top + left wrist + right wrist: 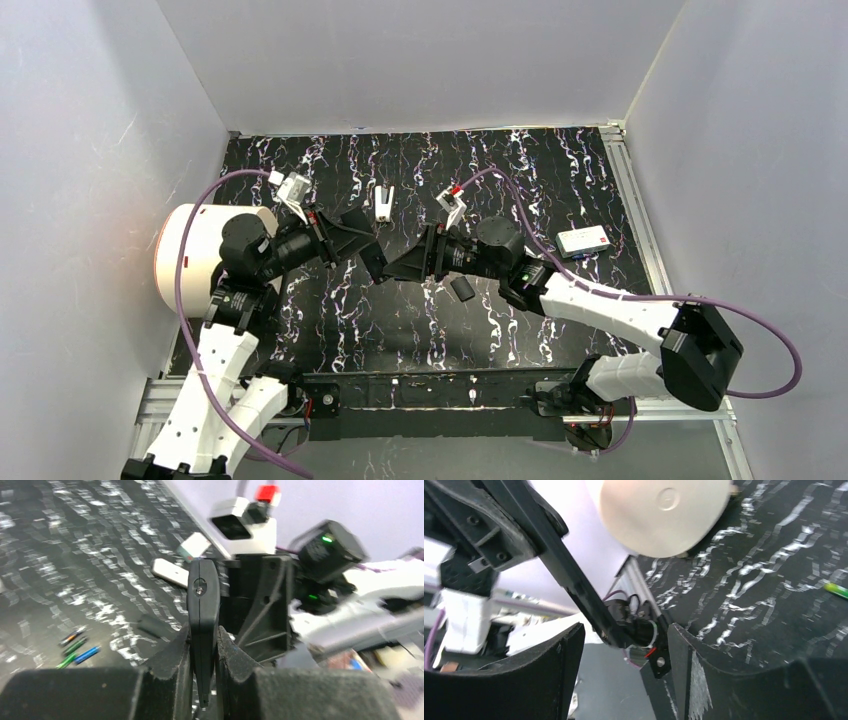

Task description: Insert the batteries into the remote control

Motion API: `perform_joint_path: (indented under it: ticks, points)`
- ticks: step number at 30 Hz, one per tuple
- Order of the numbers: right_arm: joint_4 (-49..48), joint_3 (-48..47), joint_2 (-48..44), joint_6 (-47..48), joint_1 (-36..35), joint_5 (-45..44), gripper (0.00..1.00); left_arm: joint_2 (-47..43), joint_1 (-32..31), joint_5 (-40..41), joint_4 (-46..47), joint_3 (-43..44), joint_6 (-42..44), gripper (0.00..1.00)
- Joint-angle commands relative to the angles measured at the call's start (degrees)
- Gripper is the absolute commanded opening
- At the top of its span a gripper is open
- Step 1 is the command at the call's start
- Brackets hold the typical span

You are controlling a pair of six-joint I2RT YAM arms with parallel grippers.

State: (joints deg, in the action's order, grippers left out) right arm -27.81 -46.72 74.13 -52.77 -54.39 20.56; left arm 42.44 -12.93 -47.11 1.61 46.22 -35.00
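The remote control point(202, 600) is a slim black bar. The left wrist view sees it edge-on and upright, with a small round screw or button near its upper end. The left pincer point(203, 636) is clamped on its lower part, one finger pressed to each flat face. The batteries point(77, 649) are a few thin little cells, green, blue and one dark. They lie close together on the black marbled table point(500, 180), down and to the left of that pincer and well apart from it.

The right wrist view shows the remote from the other side. There it is a long dark strip slanting down from the upper left, and its end reaches into the gap of the right pincer point(624, 636). That pincer's fingers point(566, 650) stand wide apart, so it is open. I cannot tell whether either finger touches the remote. Only this view shows the flat face of a white drum point(659, 510) beyond the pincer, and one green cell at the far right edge.

Only the left wrist view shows the whole cluster of cells. Beyond the held remote it also shows a white slab point(167, 571), a white box point(194, 546) and a small black piece point(152, 626) on the table. The top view shows the two pincers meeting tip to tip over the middle of the table, but there the cells are mostly hidden beneath the right pincer.
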Motion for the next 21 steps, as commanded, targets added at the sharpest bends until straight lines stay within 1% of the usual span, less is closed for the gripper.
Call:
perform_joint_path:
  ticks: [1,4,5,7,9,11,14,15,17,21]
  points:
    - [12.63,-2.67,-2.41,-0.81,0.6,-14.56,0.71,-2.07,-0.17,21.3,-11.85,0.98,7.9,0.0]
    - [21.16,-3.74,-1.12,-4.92,0.63,-23.64,0.66,-3.06,-0.16,34.57,-18.88,1.77,9.13,0.0]
    - [24.14,-4.51,-0.25,-6.51,0.68,-26.14,0.63,-3.3,-0.12,37.82,-20.96,2.1,9.35,0.0]
    - [30.32,-6.96,2.5,-9.34,0.61,-29.59,0.56,-3.69,-0.17,41.41,-24.02,2.46,9.43,0.0]
    - [37.22,-10.36,6.66,-11.74,0.57,-32.43,0.5,-4.37,-0.12,41.46,-25.22,2.18,9.16,0.0]
    - [43.94,-13.42,10.14,-14.89,0.51,-34.72,0.48,-5.36,-0.17,40.17,-25.02,1.18,8.43,0.0]
    - [47.47,-16.21,14.24,-20.07,-0.21,-36.75,0.48,-6.98,-0.17,38.95,-24.02,-0.54,7.59,0.0]
    - [48.44,-16.83,15.35,-22.11,-0.67,-38.67,0.48,-7.45,-0.17,38.86,-24.02,-0.98,7.57,0.0]
    - [49.0,-17.76,17.8,-24.97,-1.13,-40.4,0.49,-8.44,-0.17,39.46,-24.78,-1.45,8.1,0.0]
    - [51.56,-22.4,24.54,-28.48,-1.41,-40.54,0.5,-10.12,-0.17,41.25,-27.0,-1.8,9.62,0.0]
